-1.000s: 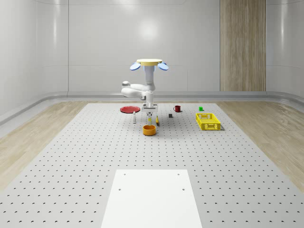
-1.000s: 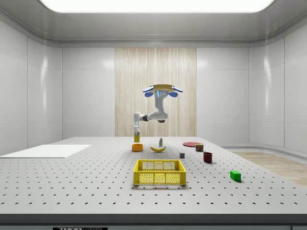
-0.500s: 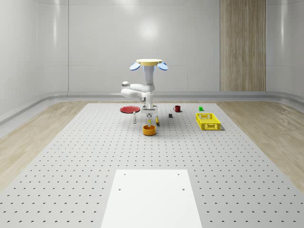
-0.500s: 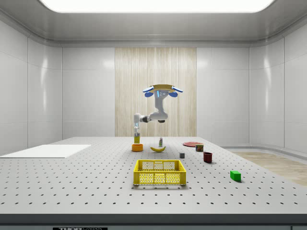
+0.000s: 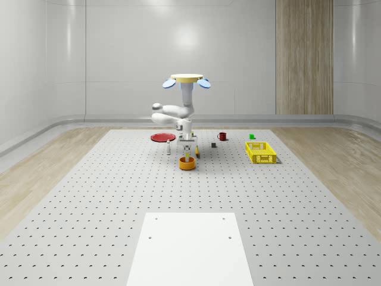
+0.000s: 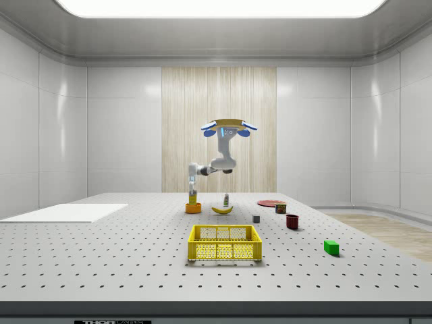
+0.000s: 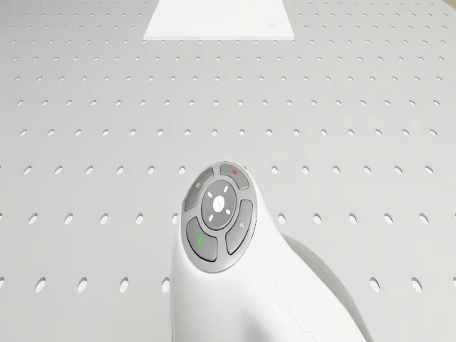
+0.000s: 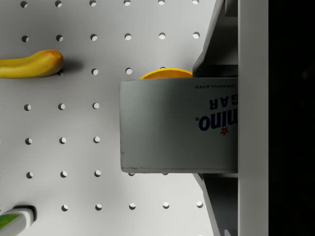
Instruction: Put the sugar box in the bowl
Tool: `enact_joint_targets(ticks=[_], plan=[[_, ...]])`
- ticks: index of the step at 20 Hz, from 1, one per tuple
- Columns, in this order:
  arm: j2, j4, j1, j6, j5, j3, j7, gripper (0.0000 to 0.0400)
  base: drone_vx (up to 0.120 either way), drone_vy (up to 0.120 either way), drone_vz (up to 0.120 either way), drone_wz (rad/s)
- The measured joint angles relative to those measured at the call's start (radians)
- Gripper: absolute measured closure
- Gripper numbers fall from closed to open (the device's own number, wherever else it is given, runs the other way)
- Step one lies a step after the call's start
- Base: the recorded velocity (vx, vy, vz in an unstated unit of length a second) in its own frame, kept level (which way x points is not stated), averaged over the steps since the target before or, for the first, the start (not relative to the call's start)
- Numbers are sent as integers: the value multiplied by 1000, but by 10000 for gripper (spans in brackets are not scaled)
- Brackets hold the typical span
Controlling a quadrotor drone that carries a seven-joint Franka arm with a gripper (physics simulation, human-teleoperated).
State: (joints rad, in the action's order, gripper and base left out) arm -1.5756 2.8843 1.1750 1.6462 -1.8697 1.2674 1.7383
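The drone [image 5: 186, 80] hovers above the table beside the orange bowl [image 5: 187, 164], with its arm bent down in front of it. My gripper [image 5: 187, 148] points straight down and is shut on the sugar box [image 5: 187, 155], which hangs upright right over the bowl with its lower end about at the rim. In the side view the gripper [image 6: 192, 188] holds the box [image 6: 193, 198] above the bowl [image 6: 194, 208]. In the wrist view the grey, blue-lettered box [image 8: 177, 130] sits between both fingers [image 8: 216, 46] and hides most of the bowl's rim [image 8: 166, 73].
A banana [image 8: 29, 64] and a small bottle [image 8: 15, 219] lie near the bowl. Farther off are a red plate [image 5: 161, 137], a red mug [image 5: 222, 136], a green cube [image 5: 252, 136], a yellow crate [image 5: 261, 152] and a white panel [image 5: 190, 247].
The arm has come down. The gripper and the sugar box are lower, closer to the bowl. The drone has held its place.
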Motion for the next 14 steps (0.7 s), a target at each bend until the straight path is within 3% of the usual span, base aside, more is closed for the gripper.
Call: enact_joint_targets(ticks=[6, 7, 10, 14], plan=[[5, -19, 12, 17, -64, -66, 0, 236, 0, 0, 0, 0], [6, -20, 13, 18, -70, -72, 0, 219, 0, 0, 0, 0], [11, -24, 14, 21, -79, -84, -11, 103, 0, 0, 0, 0], [16, -17, 6, 10, -59, -64, -21, 38, 0, 0, 0, 0]])
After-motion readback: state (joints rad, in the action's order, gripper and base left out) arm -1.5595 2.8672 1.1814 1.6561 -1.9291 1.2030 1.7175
